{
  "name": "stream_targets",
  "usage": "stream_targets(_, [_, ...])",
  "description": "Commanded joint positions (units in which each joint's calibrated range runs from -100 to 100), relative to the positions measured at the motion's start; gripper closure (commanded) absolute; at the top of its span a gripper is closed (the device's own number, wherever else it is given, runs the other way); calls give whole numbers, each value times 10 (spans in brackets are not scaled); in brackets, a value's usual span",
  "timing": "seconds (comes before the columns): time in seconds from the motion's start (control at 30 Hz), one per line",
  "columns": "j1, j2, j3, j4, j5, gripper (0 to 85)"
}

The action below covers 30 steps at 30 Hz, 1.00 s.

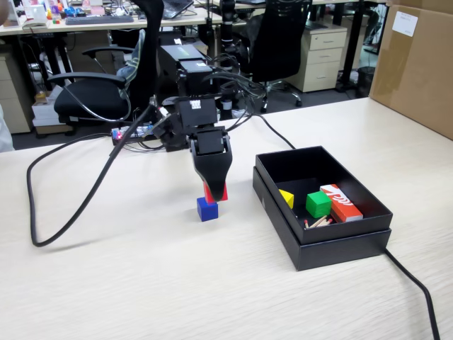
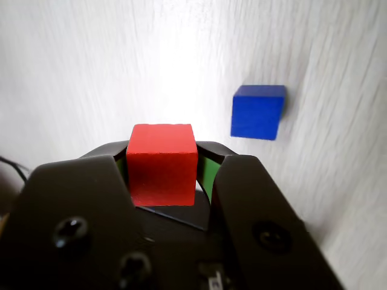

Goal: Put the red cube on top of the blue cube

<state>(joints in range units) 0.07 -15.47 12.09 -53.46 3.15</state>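
Jaws pinch the red cube [image 2: 162,164] by opposite flat faces; likely light, rigid (maybe slick), beside the blue cube [image 2: 257,112].

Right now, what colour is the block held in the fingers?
Bright red block, clearest in the wrist view.

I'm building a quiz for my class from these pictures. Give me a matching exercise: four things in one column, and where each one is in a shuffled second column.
Things:
1. red cube
2. blue cube
3. green cube
4. cardboard box

Places:
A. inside the black tray
B. on the bare table, beside the gripper
C. at the table's far right edge in the fixed view
D. held between the gripper's jaws

Pairs: 1-D, 2-B, 3-A, 4-C
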Motion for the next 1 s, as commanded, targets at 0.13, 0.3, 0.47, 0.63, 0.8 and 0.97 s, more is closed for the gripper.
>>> stream_targets(0.13, [12, -168, -116, -1, 4, 846])
stream_targets(0.3, [11, -171, -155, -1, 9, 846])
stream_targets(0.47, [8, -168, -170, 5, 9, 846])
stream_targets(0.63, [4, -160, -199, 36, 9, 846])
stream_targets(0.8, [0, -145, -212, 64, 7, 846])
stream_targets(0.97, [-1, -132, -203, 74, 6, 846])
